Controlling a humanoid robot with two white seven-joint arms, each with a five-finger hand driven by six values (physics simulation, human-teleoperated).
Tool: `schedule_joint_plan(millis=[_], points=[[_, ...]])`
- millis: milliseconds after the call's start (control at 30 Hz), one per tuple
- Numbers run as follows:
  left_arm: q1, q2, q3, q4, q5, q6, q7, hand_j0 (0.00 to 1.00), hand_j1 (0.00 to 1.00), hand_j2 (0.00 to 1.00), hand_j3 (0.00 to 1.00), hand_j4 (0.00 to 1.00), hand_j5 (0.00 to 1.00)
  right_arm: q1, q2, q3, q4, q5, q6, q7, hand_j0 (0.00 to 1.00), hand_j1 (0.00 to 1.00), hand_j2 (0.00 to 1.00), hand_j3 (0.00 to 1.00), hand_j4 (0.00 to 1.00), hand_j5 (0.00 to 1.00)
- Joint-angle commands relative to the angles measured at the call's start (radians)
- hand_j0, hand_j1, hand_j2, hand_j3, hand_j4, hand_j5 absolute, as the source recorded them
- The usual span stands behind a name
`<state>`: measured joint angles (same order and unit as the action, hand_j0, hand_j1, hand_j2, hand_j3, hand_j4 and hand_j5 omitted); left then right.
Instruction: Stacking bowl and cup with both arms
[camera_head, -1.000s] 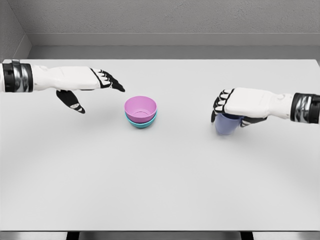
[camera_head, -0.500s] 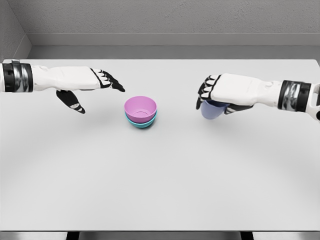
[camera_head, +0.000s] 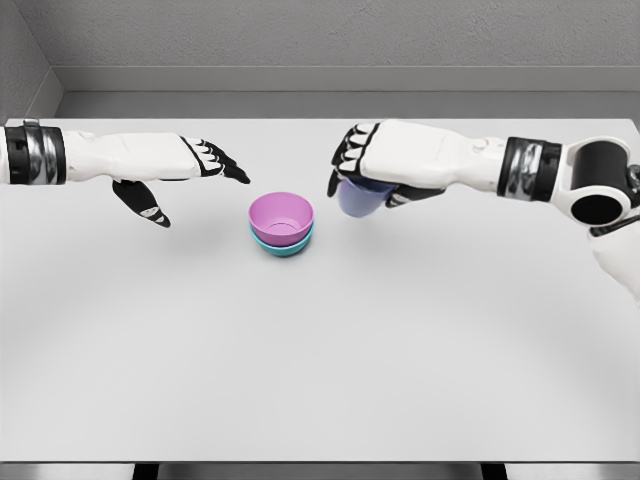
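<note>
A pink bowl (camera_head: 281, 215) sits nested in a teal bowl (camera_head: 284, 246) near the middle of the white table (camera_head: 320, 350). My right hand (camera_head: 362, 170) is shut from above on a blue-purple cup (camera_head: 357, 199), held above the table just right of the bowls. My left hand (camera_head: 185, 175) hovers open to the left of the bowls, fingers stretched toward them and thumb hanging down, holding nothing.
A grey wall runs along the far edge of the table. The right arm's elbow joint (camera_head: 598, 182) shows at the right edge of the view.
My right hand has carried the cup leftward and slightly up, from the right side of the table to just beside the bowls. The left hand has stayed still.
</note>
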<state>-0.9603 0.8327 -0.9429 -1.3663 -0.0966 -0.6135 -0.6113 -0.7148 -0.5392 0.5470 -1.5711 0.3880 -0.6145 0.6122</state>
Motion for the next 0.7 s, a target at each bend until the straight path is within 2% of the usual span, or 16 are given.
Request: schedule_joint_plan(millis=[0,200,533,667], points=[[0.0,0.0,0.001,0.0,0.006,0.003,0.0,1.0,1.0,1.0,1.0,1.0,1.0,-0.002,0.05,-0.002,0.014,-0.004,0.004,-0.001,0.62,0.62,0.62,0.62,0.62,0.62],[0.0,0.002,0.001,0.001,0.006,0.003,0.0,1.0,1.0,1.0,1.0,1.0,1.0,-0.04,0.096,-0.001,0.037,-0.004,0.004,-0.001,0.62,0.62,0.62,0.62,0.62,0.62],[0.0,0.002,0.001,0.0,0.006,0.003,0.0,1.0,1.0,1.0,1.0,1.0,1.0,-0.041,0.122,0.007,0.037,-0.001,0.004,-0.001,0.62,0.62,0.62,0.62,0.62,0.62],[0.0,0.002,0.001,0.001,0.006,0.003,0.0,1.0,1.0,1.0,1.0,1.0,1.0,-0.041,0.137,0.039,0.037,0.005,0.004,-0.001,0.62,0.62,0.62,0.62,0.62,0.62]])
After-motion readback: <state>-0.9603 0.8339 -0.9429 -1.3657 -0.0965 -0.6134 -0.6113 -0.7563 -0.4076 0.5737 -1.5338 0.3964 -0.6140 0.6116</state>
